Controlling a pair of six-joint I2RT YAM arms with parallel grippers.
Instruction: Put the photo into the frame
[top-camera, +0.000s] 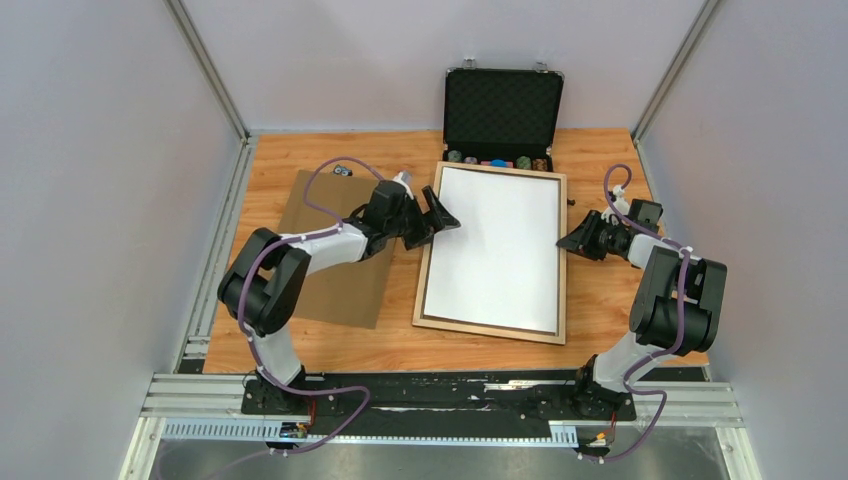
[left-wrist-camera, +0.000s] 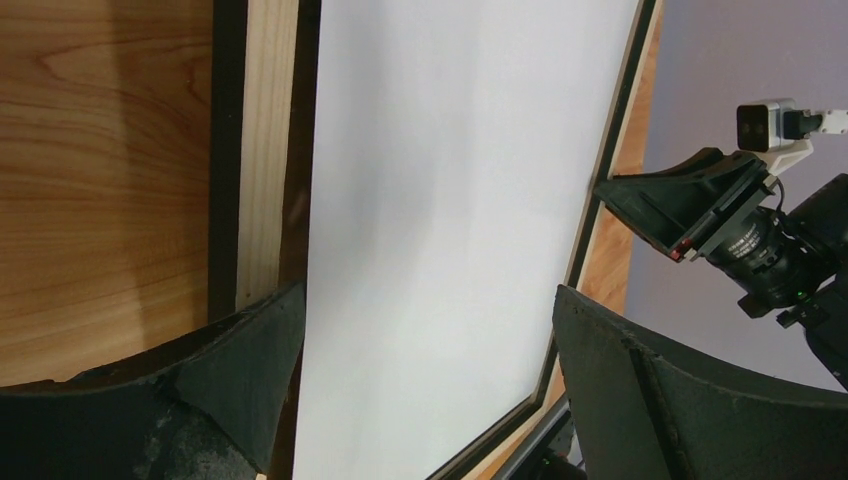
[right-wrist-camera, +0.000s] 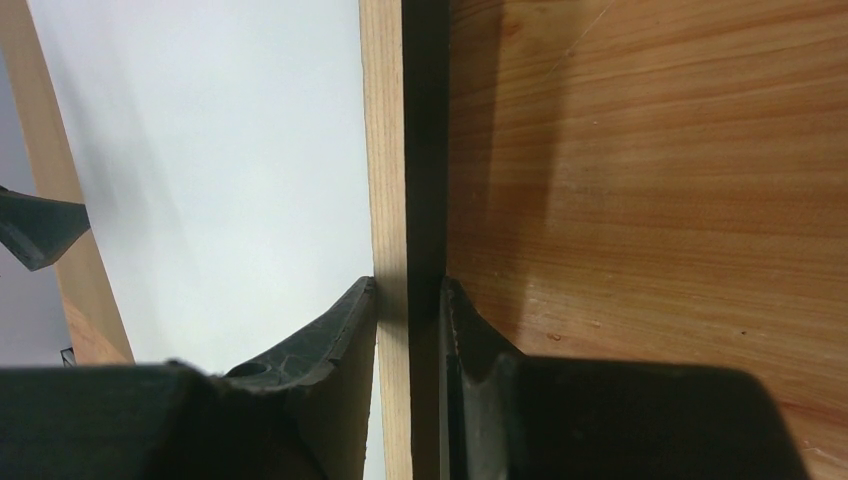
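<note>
While right claw (right-wrist-camera: 408, 290) pinches pale-wood frame (right-wrist-camera: 385, 150), smooth white rectangular photo (top-camera: 495, 250) inside.

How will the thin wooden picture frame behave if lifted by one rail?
The thin wooden picture frame probably stays stiff; its rails look straight. Large with slim rails, it seems light but may swing from one grip. The white rectangular sheet lying inside could slide out.

Overhead view and close wrist views, all on the frame (top-camera: 490, 331)
</note>
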